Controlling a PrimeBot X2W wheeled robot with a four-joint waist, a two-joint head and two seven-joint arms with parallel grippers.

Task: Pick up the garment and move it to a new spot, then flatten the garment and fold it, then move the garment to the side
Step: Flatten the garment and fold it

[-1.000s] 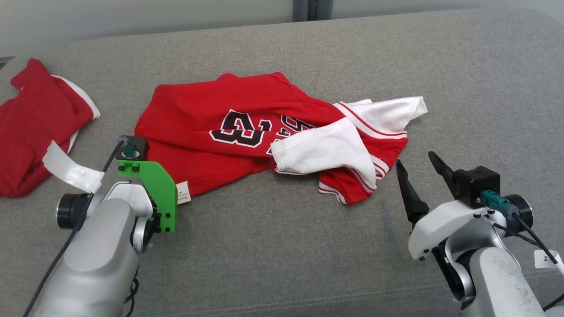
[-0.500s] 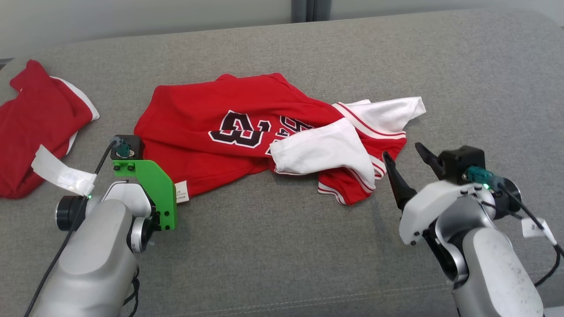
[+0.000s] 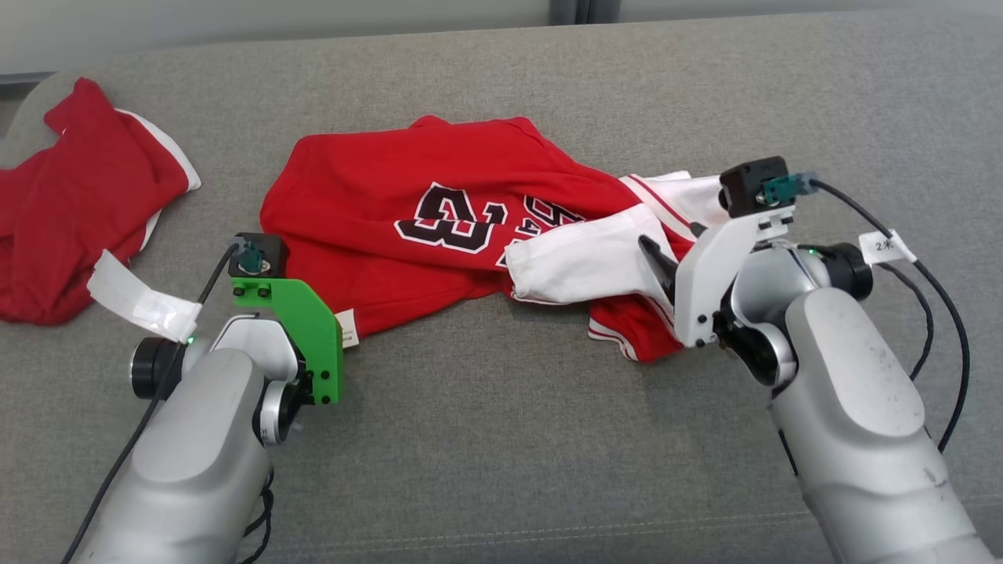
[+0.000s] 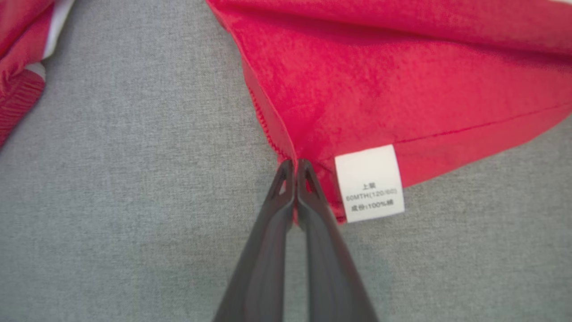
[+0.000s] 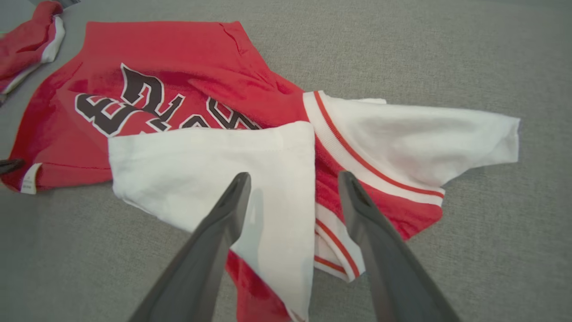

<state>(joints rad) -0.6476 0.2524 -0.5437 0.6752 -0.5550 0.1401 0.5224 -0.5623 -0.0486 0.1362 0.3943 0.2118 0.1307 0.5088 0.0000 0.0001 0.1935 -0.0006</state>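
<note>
While my left gripper clamps the garment's hem corner, my right gripper hangs spread over the white sleeve at its far end.

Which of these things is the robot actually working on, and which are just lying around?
In the job: the red jersey, the left gripper shut on its hem corner, the right gripper open, at its white sleeve.
Lying about: the other red garment, far left.
</note>
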